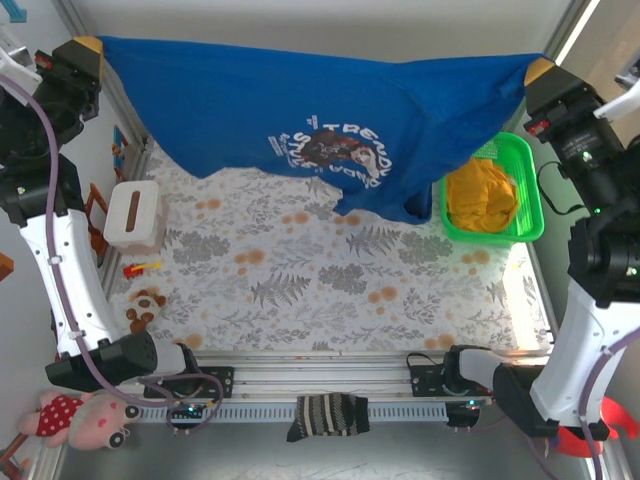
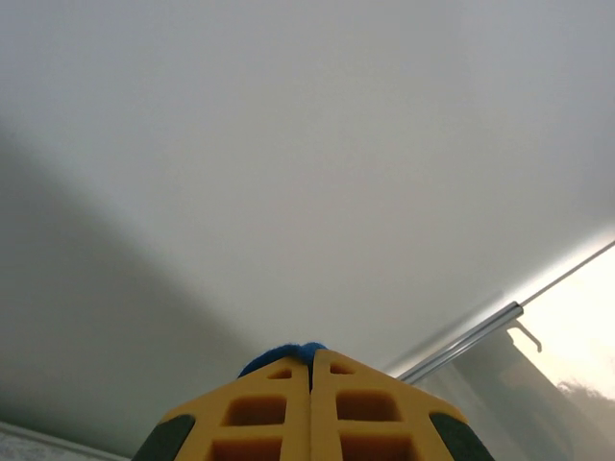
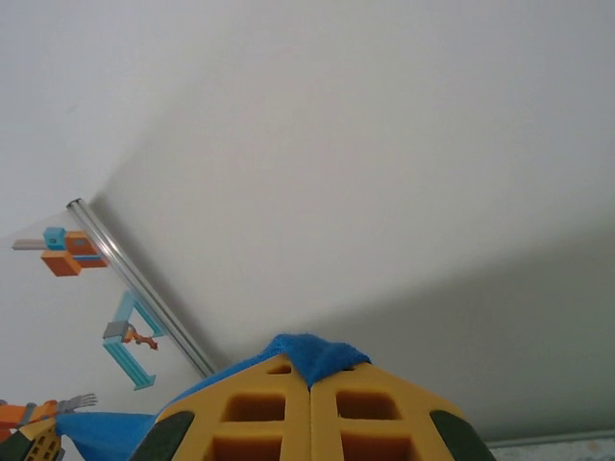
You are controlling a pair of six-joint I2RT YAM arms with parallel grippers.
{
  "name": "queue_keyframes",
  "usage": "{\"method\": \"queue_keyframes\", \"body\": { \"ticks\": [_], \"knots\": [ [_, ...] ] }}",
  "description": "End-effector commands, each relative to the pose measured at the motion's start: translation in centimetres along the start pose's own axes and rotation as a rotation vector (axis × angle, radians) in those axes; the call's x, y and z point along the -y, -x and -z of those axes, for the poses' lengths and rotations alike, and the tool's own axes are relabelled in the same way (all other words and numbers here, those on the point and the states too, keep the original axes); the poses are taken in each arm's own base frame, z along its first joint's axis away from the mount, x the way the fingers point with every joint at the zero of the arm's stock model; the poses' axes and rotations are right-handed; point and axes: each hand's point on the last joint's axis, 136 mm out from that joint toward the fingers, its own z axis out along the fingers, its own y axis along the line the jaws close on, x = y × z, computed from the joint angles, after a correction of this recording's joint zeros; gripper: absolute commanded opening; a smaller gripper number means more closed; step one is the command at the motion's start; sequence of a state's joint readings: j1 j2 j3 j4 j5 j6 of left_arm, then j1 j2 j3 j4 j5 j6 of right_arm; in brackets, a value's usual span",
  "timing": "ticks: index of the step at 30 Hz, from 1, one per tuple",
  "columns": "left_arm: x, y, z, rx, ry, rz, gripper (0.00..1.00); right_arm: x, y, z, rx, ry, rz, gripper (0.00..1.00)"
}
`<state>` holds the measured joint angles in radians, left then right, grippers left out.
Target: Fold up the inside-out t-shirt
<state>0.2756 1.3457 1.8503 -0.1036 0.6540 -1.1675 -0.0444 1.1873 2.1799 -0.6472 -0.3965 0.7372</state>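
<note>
Two upper corners of the t-shirt are held stretched along the far edge: one is clamped by the left gripper, one by the right gripper. Its hem seemingly brushes the table beside the basket.

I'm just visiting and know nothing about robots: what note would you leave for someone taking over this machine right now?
Left gripper: shut on one corner of the royal-blue cloth t-shirt.
Right gripper: shut on the other corner.
The shirt hangs spread between them over the far side of the floral-patterned table, white lettering facing the overhead camera.
Done: lifted and spread.
Left: lay flat, then fold.
</note>
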Motion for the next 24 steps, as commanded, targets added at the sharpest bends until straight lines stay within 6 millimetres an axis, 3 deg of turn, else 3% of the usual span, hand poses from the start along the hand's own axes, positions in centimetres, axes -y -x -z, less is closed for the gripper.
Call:
{"method": "queue_keyframes", "body": {
  "ticks": [1, 4, 12, 15, 17, 20, 24],
  "knots": [
    [-2.1, 0.8, -0.9, 0.016, 0.036, 0.043, 0.00, 1.3, 0.6, -1.1, 0.025, -0.038, -0.016, 0.00],
    [-6.2, 0.0, -2.6, -0.028, 0.084, 0.103, 0.00, 3.7, -1.2, -4.0, -0.049, -0.055, -0.058, 0.00],
    [-18.8, -3.2, -7.4, -0.135, 0.254, 0.208, 0.00, 12.8, -7.1, -13.5, -0.214, -0.126, -0.157, 0.00],
    [-22.3, -3.6, -9.9, -0.156, 0.267, 0.249, 0.00, 15.0, -8.3, -16.9, -0.244, -0.102, -0.194, 0.00],
    [-23.0, -3.3, -11.8, -0.160, 0.249, 0.253, 0.00, 15.7, -8.4, -19.0, -0.250, -0.068, -0.210, 0.00],
    [-21.8, -2.2, -14.3, -0.159, 0.205, 0.246, 0.00, 15.5, -6.8, -21.2, -0.228, -0.011, -0.249, 0.00],
    [-17.0, 0.3, -15.7, -0.136, 0.151, 0.164, 0.00, 14.2, -2.1, -21.6, -0.114, 0.062, -0.289, 0.00]
  ]
}}
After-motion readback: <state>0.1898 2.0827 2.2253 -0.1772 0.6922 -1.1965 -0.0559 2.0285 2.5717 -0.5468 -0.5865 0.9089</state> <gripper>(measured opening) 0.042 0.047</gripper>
